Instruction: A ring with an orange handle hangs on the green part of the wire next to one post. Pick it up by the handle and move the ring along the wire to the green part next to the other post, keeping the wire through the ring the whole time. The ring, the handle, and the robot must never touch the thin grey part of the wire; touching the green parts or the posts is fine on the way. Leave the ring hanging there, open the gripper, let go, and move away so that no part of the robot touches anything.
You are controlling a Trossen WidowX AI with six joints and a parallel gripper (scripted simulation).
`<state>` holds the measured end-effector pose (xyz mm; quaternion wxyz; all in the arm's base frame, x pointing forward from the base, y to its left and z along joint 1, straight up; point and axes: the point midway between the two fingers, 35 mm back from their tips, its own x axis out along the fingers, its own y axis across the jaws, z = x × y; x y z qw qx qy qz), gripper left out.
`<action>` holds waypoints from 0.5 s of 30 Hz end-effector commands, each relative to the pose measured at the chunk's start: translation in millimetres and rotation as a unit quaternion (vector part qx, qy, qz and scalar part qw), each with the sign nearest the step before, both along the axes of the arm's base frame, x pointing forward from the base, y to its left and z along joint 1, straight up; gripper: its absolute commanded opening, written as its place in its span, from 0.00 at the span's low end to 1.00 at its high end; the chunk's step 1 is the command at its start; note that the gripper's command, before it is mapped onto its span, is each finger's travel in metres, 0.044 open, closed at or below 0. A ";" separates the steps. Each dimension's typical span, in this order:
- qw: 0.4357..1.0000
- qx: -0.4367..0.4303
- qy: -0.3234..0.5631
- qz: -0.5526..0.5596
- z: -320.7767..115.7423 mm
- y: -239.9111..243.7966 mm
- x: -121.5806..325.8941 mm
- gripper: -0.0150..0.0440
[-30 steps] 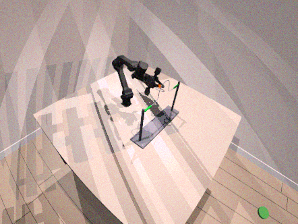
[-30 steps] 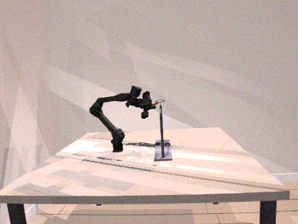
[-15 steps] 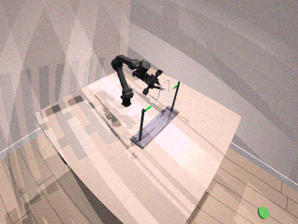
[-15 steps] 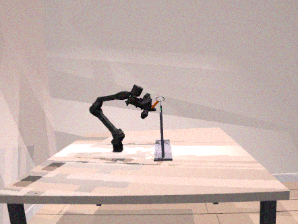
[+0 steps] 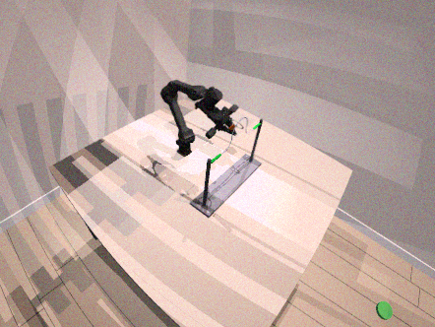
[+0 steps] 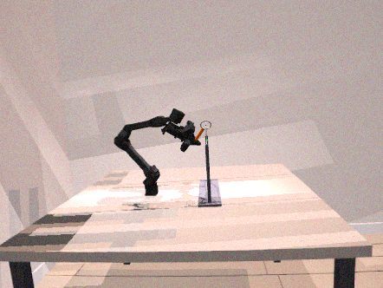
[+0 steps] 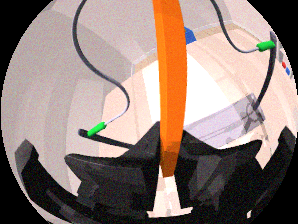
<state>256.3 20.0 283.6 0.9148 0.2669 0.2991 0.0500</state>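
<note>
Above the table [image 6: 260, 225], the black arm's fingers grip a slim orange handle [image 6: 198, 134], tilted upward. Its small pale ring [image 6: 205, 125] sits high, above the dark posts [image 5: 255, 140] with green wire ends [image 5: 216, 158] on a grey base plate [image 5: 223, 186].

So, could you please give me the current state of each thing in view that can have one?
gripper: shut on the orange handle.
orange handle: held, lifted and tilted above the table.
ring: raised near the tops of the posts; whether it touches the wire cannot be told.
wire: strung in curves between both posts.
green ends: nothing hanging on either.
</note>
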 end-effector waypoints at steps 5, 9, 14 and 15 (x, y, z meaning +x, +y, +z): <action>0.998 -0.068 -0.004 0.000 -2.0 -5.5 0.4 0.00; 0.995 -0.103 -0.005 -0.001 -3.7 -8.9 0.6 0.00; 0.989 -0.146 -0.007 -0.002 -5.4 -13.2 0.7 0.00; 0.988 -0.155 -0.007 -0.002 -5.6 -14.1 0.8 0.00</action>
